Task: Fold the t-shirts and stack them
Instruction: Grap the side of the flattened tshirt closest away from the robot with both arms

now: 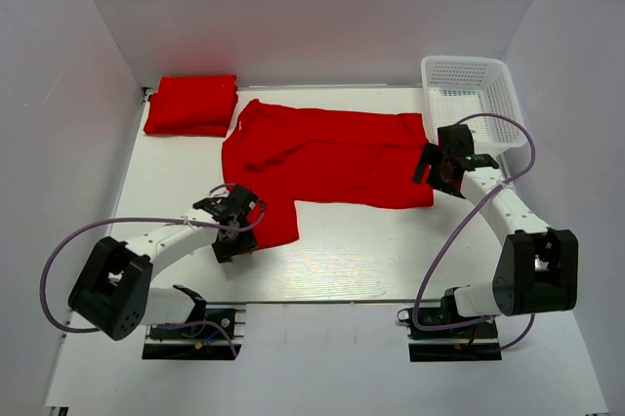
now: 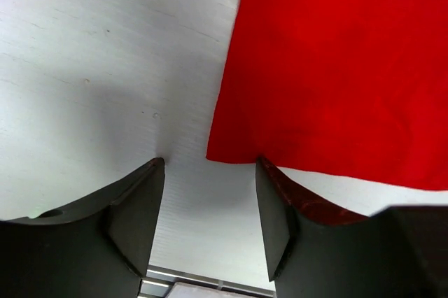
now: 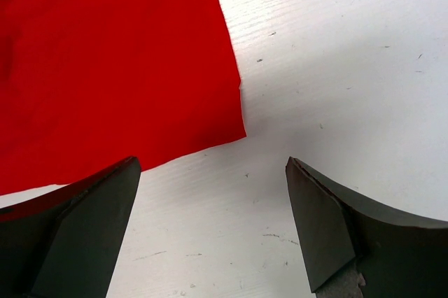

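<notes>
The top external camera looks down from above and behind the arm bases, far enough back to take in the whole white table (image 1: 342,260). Each wrist camera hangs close over the tabletop, looking out between its own left fingers (image 2: 133,221) or right fingers (image 3: 91,228). All three views share the spread red t-shirt (image 1: 332,157) — the wrist views show only a corner each.

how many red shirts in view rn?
2: one folded t-shirt at the far left, one spread t-shirt in the centre between the arms. The folded one may hide more.

You've got two shirts: folded shirt (image 1: 191,104), spread shirt (image 1: 332,157); one basket (image 1: 471,86); two grippers: left gripper (image 1: 239,237), right gripper (image 1: 427,167); one table (image 1: 371,250).
</notes>
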Robot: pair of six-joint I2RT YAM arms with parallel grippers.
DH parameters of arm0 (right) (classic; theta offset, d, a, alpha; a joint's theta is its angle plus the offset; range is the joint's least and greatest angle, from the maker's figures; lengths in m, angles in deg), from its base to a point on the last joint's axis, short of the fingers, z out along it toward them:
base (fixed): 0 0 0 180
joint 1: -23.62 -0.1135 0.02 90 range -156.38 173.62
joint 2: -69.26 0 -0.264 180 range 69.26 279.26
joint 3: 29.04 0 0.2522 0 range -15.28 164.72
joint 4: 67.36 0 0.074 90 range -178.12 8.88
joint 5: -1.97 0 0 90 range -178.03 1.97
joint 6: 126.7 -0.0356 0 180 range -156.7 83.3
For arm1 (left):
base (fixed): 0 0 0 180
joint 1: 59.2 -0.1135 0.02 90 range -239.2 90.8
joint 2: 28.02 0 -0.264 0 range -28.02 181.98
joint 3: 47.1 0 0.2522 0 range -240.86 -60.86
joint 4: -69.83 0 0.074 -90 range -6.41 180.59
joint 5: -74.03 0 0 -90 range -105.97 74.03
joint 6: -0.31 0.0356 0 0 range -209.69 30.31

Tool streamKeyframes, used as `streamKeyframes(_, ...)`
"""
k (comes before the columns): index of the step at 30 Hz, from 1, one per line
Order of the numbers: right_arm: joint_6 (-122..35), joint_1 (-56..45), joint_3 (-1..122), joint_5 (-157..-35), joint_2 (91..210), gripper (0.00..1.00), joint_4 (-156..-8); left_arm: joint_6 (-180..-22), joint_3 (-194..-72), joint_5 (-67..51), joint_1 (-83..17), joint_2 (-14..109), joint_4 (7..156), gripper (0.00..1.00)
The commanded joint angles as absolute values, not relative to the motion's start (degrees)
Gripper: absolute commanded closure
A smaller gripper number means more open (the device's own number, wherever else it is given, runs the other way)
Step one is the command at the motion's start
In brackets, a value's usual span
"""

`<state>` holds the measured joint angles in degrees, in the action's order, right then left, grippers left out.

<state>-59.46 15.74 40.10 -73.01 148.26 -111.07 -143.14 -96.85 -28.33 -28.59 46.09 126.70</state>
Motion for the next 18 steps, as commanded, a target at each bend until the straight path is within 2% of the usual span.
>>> streamKeyframes(1, -60.0, 16.1, 39.9, -73.5, 146.3, 0.1, -110.6, -144.3, -95.4, -29.4, -29.5, 48.3, 123.8, 0.36)
streamKeyframes(3, -59.8, 16.3, 39.7, -73.5, 146.4, 0.1, -111.2, -144.3, -94.9, -29.4, -30.1, 49.0, 123.2, 0.41)
streamKeyframes(5, -59.8, 16.1, 39.6, -73.6, 146.3, 0.1, -111.6, -143.7, -94.9, -30.1, -30.1, 49.5, 122.7, 0.41)
streamKeyframes(11, -60.0, 16.5, 38.7, -73.2, 145.9, 0.1, -111.7, -140.1, -94.9, -29.5, -31.2, 51.2, 118.0, 0.55)
streamKeyframes(14, -59.9, 16.7, 38.3, -73.3, 145.9, 0.1, -111.6, -137.2, -94.3, -27.8, -31.8, 51.2, 115.1, 0.68)
streamKeyframes(15, -60.0, 16.5, 38.3, -73.3, 146.0, 0.1, -111.5, -136.5, -94.3, -27.1, -31.8, 51.2, 113.6, 0.77)
streamKeyframes(18, -60.0, 16.5, 37.9, -73.2, 145.6, 0.1, -111.5, -134.5, -94.3, -27.0, -31.8, 51.7, 113.0, 0.9)
